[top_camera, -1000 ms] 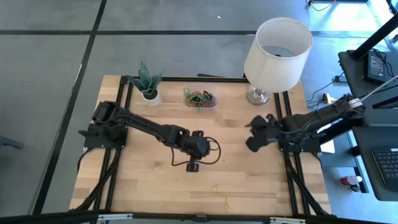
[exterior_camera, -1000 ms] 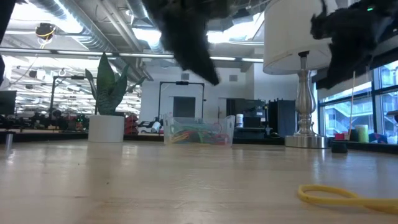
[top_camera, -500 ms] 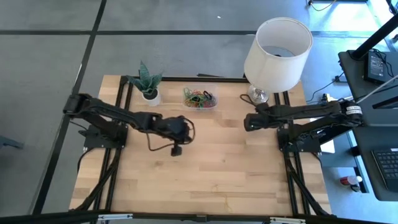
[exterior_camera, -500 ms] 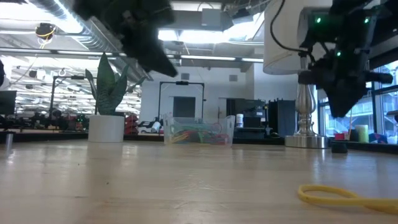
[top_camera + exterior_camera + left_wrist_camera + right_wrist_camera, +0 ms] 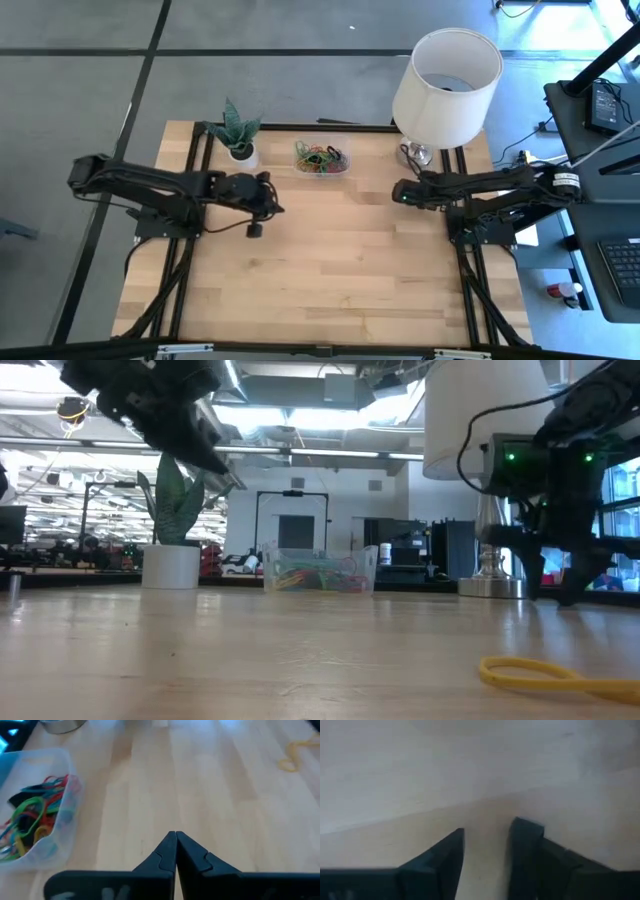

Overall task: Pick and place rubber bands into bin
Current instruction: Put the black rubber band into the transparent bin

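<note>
The clear bin [image 5: 322, 176] stands at the table's far middle with several coloured rubber bands [image 5: 320, 158] in it; the left wrist view shows the bin [image 5: 62, 827] and its rubber bands [image 5: 27, 817]. One yellow rubber band [image 5: 550, 674] lies flat on the wood near the front edge, and it shows as a yellow rubber band [image 5: 295, 756] in the left wrist view too. My left gripper [image 5: 272, 200] hangs shut above the table, left of the middle, with nothing between its fingers [image 5: 175, 840]. My right gripper [image 5: 397, 193] points down, open, low over bare wood [image 5: 487, 840] at the right.
A white lamp [image 5: 445, 75] stands at the far right corner, its base [image 5: 492, 586] just behind my right gripper. A small plant in a white pot [image 5: 240, 150] stands left of the bin. The middle and near part of the wooden table [image 5: 340, 270] is bare.
My left gripper has drawn back toward the table's left edge and a little toward the far edge, staying shut. My right gripper has gone down toward the table and toward the far edge, rolled and tipped until it points down, and opened.
</note>
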Robot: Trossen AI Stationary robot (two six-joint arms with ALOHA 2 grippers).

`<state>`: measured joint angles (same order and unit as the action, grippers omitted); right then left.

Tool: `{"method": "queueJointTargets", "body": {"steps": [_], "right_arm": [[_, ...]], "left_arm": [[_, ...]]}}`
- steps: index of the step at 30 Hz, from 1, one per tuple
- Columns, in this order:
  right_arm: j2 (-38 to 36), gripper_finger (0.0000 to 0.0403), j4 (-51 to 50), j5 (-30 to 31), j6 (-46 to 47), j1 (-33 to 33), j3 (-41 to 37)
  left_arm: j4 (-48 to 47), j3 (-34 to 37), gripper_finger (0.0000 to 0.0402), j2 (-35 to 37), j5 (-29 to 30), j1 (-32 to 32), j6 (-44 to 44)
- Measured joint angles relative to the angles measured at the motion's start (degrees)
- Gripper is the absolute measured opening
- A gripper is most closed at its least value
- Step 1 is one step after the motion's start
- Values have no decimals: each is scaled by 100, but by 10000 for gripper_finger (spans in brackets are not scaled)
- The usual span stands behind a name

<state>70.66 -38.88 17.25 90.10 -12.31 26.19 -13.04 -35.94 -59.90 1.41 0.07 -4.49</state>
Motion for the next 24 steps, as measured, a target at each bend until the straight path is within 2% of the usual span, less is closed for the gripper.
{"method": "queueJointTargets", "body": {"steps": [4,8,9,10,12,17,21,24], "right_arm": [[322,160,8,-80,97,65,-11],[527,62,-179,-215,113,304,407],[563,33,41,-453,98,378,611],[559,17,113,-403,18,453,829],[599,11,109,-300,-215,512,1239],[1052,4,223,454,-1205,667,2686],[1775,2,130,836,-2398,622,3965],[2432,2,108,905,-3310,461,4915]], "left_arm": [[-235,274,1,427,-10,190,-135],[-360,497,2,744,-170,395,-227],[-333,555,2,792,-197,446,-229],[-354,620,1,859,-214,501,-230],[-372,714,1,935,-243,602,-244],[-326,1106,1,1235,-362,842,-378],[-55,1422,1,1656,-452,996,-378],[281,1623,1,2071,-452,1062,-335]]}}
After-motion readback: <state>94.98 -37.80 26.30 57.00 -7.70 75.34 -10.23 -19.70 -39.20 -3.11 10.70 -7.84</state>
